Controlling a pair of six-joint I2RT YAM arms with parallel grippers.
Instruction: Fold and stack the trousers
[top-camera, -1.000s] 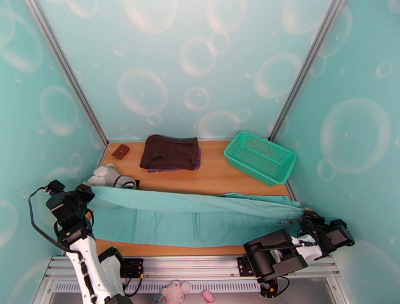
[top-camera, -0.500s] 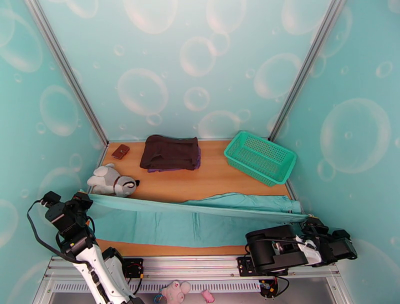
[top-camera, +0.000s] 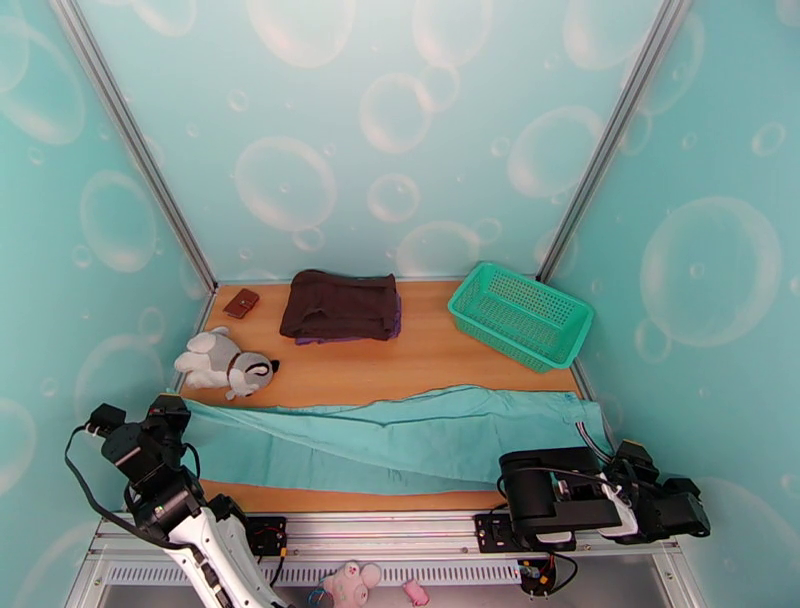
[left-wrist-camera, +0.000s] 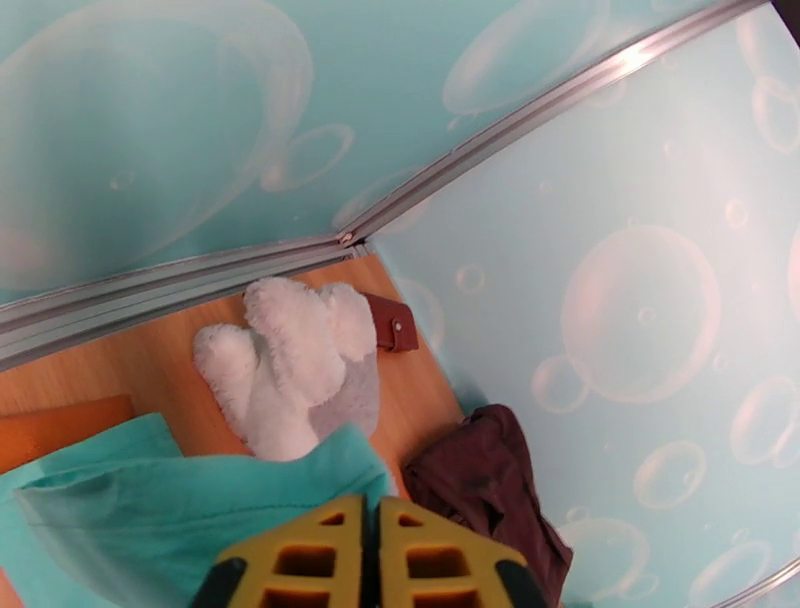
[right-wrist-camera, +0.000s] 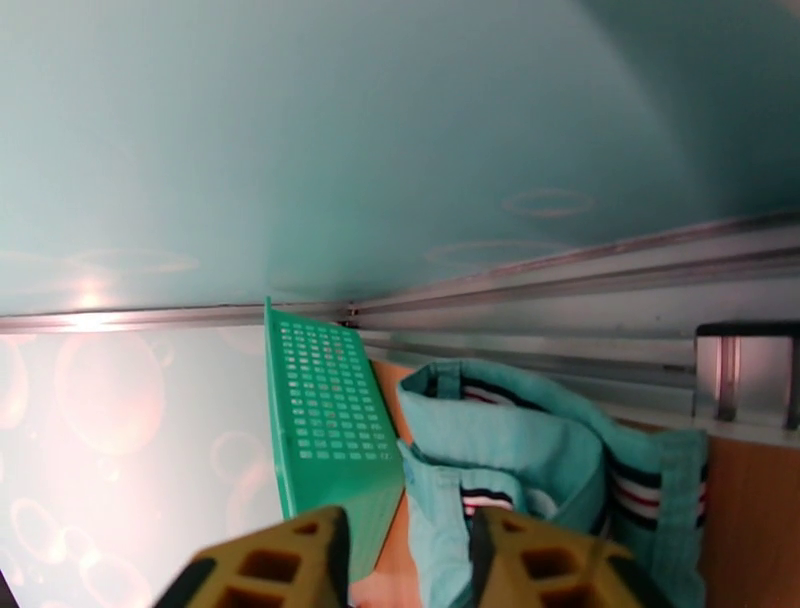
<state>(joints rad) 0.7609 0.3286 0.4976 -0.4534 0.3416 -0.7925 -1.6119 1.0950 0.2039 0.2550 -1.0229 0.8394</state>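
Left hand (left-wrist-camera: 370, 503) together at trousers (left-wrist-camera: 150, 500) hem, right hand (right-wrist-camera: 408, 522) apart, waistband (right-wrist-camera: 640, 490) just beyond

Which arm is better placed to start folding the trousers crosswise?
Left, probably: the left fingers look closed on the cuff-end corner of the trousers, ready to carry it across. The right fingers stand open, the waistband ahead of them beside the basket, so they must grasp first.

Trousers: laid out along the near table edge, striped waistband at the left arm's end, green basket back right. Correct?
No: the striped waistband is at the right arm's end, ahead of the right gripper, per the right wrist view. The trousers along the near edge and the green basket back right hold.
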